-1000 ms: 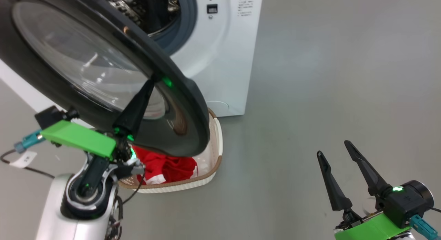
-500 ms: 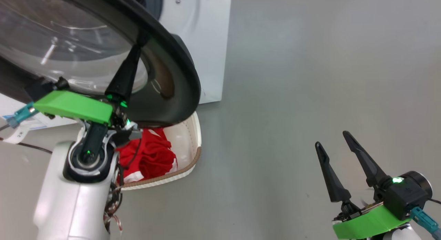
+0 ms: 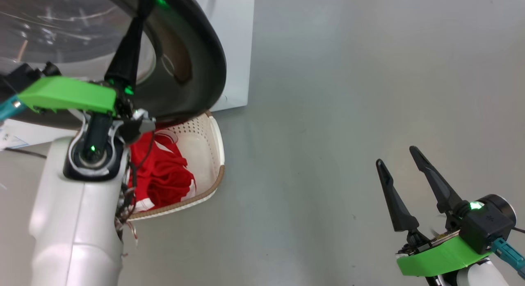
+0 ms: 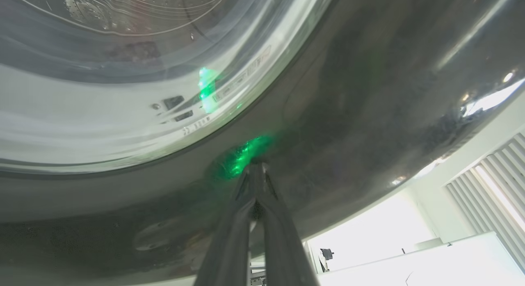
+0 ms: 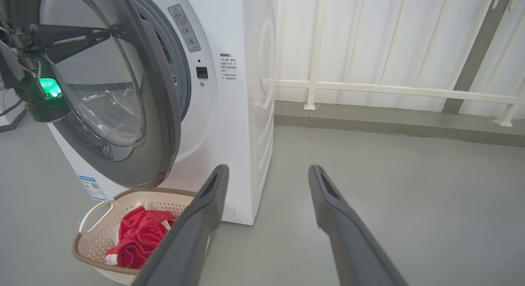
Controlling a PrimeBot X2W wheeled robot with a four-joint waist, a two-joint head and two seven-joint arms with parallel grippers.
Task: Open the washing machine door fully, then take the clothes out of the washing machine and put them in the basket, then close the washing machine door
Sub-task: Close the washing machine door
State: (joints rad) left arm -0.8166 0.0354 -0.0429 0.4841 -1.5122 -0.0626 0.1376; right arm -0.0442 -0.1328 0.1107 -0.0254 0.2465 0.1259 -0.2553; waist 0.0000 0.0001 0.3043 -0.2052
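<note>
Read this as the closing step: find the clothes (image 5: 139, 232) already heaped in the basket (image 5: 92, 214), on the floor (image 3: 328, 93) just in front of the washing machine (image 5: 238, 134) and under the lower edge of the washing machine door (image 5: 160, 113). Note the door part open, swung out from the front, free edge toward the right wrist camera, glass bowl (image 5: 102, 105) bulging back toward the machine. Find the left gripper (image 4: 254, 167) with its 2 fingers (image 4: 229, 236) pinched together on nothing, tips touching the glossy black rim (image 4: 369, 93) on the outer face, just outside the glass. Place the machine, then, straight beyond the door from those tips: long axis of the fingers aimed roughly at the machine front, so judge a push along them enough to swing the door home. Mark the left arm as the nearer by far, in contact now. See the right gripper (image 3: 396, 156) spread wide and empty over bare floor, well apart from door and basket, on the robot's right. Expect some risk of the tips skating on the slick rim, with no grip, only pressure. Cannot tell the clearance between door bottom and basket rim, touching or just apart; worth watching through the sweep.
</note>
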